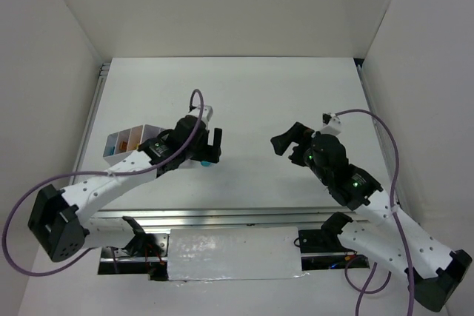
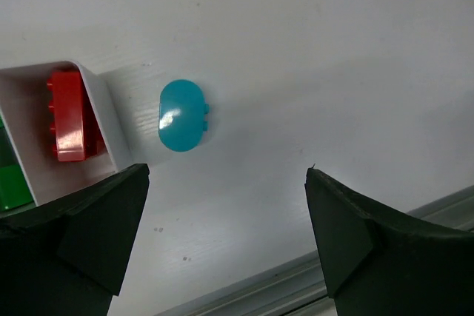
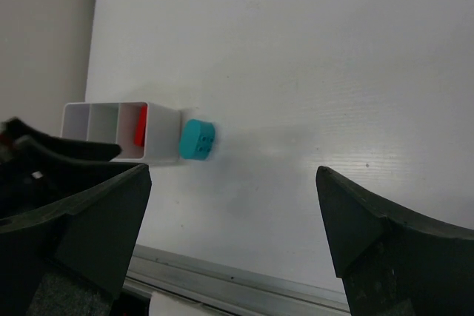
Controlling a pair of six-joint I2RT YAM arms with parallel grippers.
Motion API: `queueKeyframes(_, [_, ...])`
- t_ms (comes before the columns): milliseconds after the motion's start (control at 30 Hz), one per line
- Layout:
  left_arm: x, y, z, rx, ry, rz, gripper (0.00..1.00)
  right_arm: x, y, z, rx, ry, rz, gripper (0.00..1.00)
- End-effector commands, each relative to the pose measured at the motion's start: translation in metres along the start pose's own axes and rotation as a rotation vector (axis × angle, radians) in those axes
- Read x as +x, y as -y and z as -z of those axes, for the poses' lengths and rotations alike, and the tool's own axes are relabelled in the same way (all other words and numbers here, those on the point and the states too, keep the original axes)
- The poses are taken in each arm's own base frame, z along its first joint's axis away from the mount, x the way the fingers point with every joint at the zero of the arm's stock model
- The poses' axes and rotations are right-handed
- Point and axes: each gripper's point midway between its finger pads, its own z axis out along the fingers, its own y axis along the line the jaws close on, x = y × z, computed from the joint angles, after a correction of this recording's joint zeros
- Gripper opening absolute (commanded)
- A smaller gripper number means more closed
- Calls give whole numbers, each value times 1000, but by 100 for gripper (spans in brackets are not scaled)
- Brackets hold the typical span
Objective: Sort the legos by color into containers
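**Glossy bricks, matt desk**

The teal brick (image 2: 183, 116) and red brick (image 2: 72, 120) are glossy plastic, catching light. The tray (image 2: 104, 109) is smooth white plastic. The desk (image 2: 333, 49) looks matt; its rail (image 2: 259, 291) dull metal. The left end effector (image 2: 226, 179) is matt black.

Overhead wide; wrist views close, seemingly sharing teal lego (image 2: 183, 116).

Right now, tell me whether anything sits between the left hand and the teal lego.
Nothing visible does. The open left hand hangs over bare table with the teal lego lying just ahead, uncovered. The white tray's end wall stands close beside the lego, not between it and the hand.
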Motion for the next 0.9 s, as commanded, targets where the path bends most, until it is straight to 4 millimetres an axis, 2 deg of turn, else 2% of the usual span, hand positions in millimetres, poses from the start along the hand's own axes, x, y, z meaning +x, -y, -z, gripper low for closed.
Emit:
queueKeyframes(0, [-34, 9, -9, -21, 111, 42, 99, -12, -1, 14, -20, 39, -30, 100])
queueKeyframes(133, [-27, -1, -24, -114, 76, 47, 100, -2, 9, 8, 25, 8, -21, 100])
queueKeyframes(333, [-4, 2, -46, -102, 21, 45, 100, 12, -1, -1, -32, -49, 6, 99])
queueKeyframes(400, [-2, 1, -43, -97, 24, 55, 100, 16, -3, -7, -45, -55, -3, 98])
queueKeyframes(467, [-10, 0, -32, -94, 58, 76, 100, 28, -5, -16, -57, -91, -11, 96])
queueKeyframes(533, [-16, -7, -21, -120, 92, 91, 100, 42, 2, -31, 5, -140, -37, 94])
queueKeyframes(567, [-28, -11, -10, -134, 137, 103, 99, 52, 6, -42, 38, -169, -54, 93])
queueKeyframes(667, [-41, -23, 8, -173, 168, 99, 100, 75, 0, -63, 37, -234, -59, 88])
queueKeyframes(700, [-53, -31, 14, -188, 188, 121, 100, 73, -12, -69, 30, -234, -65, 87])
queueKeyframes(733, [-58, -35, 17, -191, 195, 131, 100, 85, -23, -71, 26, -258, -38, 87])
queueKeyframes(767, [-64, -40, 26, -194, 212, 147, 100, 100, -13, -85, 105, -283, 6, 88])
queueKeyframes(800, [-72, -55, 31, -224, 235, 177, 100, 106, -20, -91, 121, -295, 28, 88])
queueKeyframes(833, [-77, -61, 36, -225, 247, 197, 100, 99, -45, -98, 104, -283, 34, 88])
queueKeyframes(867, [-83, -67, 46, -221, 270, 217, 100, 110, -52, -99, 120, -310, 68, 88])
